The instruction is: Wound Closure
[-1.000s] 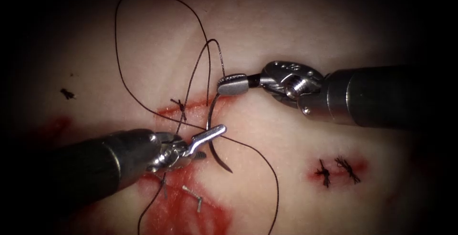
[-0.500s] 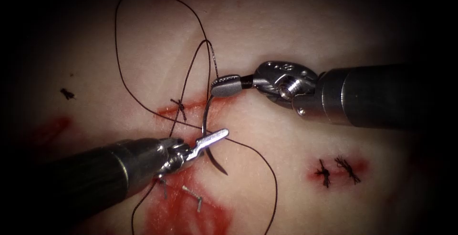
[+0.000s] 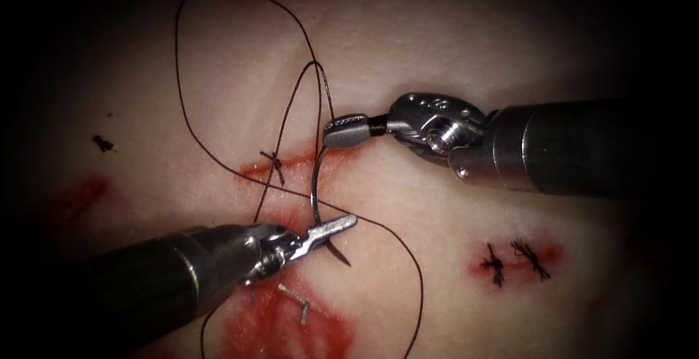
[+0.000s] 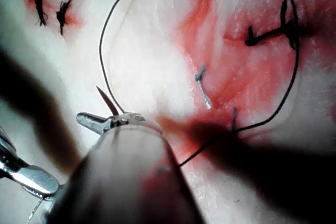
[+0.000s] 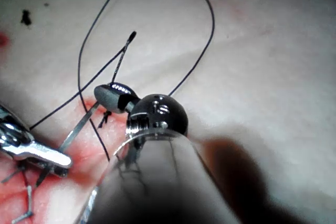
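The curved needle (image 3: 314, 184) hangs above the tissue, out of it, just below the cut (image 3: 298, 161). My right tool (image 3: 346, 130) is shut on the needle's tail end, where the thread (image 3: 178, 75) leaves it. The left tool (image 3: 331, 229) is shut across the needle close to its point, and the tip (image 3: 344, 261) sticks out past the jaws. In the left wrist view the left tool (image 4: 100, 123) shows the needle point (image 4: 105, 99) beyond it. From the right wrist, the right tool (image 5: 113, 97) holds the needle (image 5: 79, 127) running to the left tool (image 5: 37, 153).
A tied stitch (image 3: 275, 164) sits on the cut's left part. Thread loops wide over the tissue above and to the right. Red fluid (image 3: 291, 326) with a small metal piece (image 3: 295, 302) lies below the left tool. Two knotted stitches (image 3: 513, 261) lie at the right.
The left tool's jaws were open beside the needle, then slid toward its point and shut on it. My right tool shifted a little left, carrying the needle's tail.
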You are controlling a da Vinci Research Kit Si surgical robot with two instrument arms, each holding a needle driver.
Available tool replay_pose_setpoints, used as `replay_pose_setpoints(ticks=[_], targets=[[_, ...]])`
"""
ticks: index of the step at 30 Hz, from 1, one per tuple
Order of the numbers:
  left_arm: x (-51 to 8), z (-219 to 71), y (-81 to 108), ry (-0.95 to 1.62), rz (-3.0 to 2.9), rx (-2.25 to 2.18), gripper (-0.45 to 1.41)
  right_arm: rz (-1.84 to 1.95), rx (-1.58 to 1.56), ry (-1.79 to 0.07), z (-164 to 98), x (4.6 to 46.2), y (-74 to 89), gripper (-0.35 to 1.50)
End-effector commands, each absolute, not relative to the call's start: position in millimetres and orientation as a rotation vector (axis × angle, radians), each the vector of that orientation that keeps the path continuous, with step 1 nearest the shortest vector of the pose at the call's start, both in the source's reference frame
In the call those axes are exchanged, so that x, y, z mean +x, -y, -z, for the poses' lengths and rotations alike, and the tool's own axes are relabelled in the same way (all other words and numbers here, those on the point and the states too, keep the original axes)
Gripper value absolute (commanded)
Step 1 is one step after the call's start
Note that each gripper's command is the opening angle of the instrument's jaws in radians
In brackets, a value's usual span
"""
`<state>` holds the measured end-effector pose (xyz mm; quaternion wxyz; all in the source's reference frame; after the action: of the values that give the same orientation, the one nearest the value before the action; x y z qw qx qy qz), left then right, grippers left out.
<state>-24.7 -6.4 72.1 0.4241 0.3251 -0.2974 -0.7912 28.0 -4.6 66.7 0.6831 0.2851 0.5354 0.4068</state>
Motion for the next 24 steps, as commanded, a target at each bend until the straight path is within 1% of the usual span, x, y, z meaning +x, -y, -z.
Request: replay_pose_setpoints(ticks=[1,5,7,8,9,10,18,19,20,21,22,24], targets=[[-25.2,-73.0,6.3,0.74,1.977,0.812,0.49,-0.913,0.642,-1.203,-67.2,28.7,4.8,-0.35],[-25.0,-73.0,6.3,0.74,1.974,0.814,0.49,-0.908,0.637,-1.205,-67.2,28.7,4.8,-0.35],[-24.9,-72.9,6.3,0.739,1.973,0.817,0.23,-0.908,0.638,-1.205,-67.2,28.7,4.8,-0.35],[-24.9,-72.9,6.3,0.739,1.973,0.817,0.23,-0.908,0.638,-1.205,-67.2,28.7,4.8,-0.35],[-24.8,-72.9,6.3,0.738,1.973,0.817,0.09,-0.908,0.638,-1.205,-67.2,28.7,4.8,-0.35],[-24.8,-72.7,6.3,0.738,1.974,0.818,-0.45,-0.908,0.638,-1.205,-67.2,28.7,4.8,-0.35],[-24.6,-72.6,6.3,0.706,2.026,0.858,-0.45,-0.886,0.607,-1.238,-67.1,28.6,4.7,-0.35],[-24.5,-72.5,6.2,0.704,2.024,0.863,-0.45,-0.879,0.601,-1.25,-67.1,28.6,4.6,-0.03],[-24.5,-72.5,6.1,0.701,2.017,0.878,-0.45,-0.879,0.596,-1.26,-67.1,28.6,4.5,0.36],[-24.4,-72.4,5.9,0.693,2.006,0.899,-0.45,-0.88,0.591,-1.269,-67.0,28.6,4.3,0.69],[-24.4,-72.3,5.7,0.688,1.992,0.927,-0.45,-0.875,0.584,-1.284,-67.0,28.5,4.2,0.91],[-24.2,-72.2,5.3,0.689,1.961,0.944,-0.45,-0.849,0.604,-1.314,-66.9,28.5,4.0,1.1]])
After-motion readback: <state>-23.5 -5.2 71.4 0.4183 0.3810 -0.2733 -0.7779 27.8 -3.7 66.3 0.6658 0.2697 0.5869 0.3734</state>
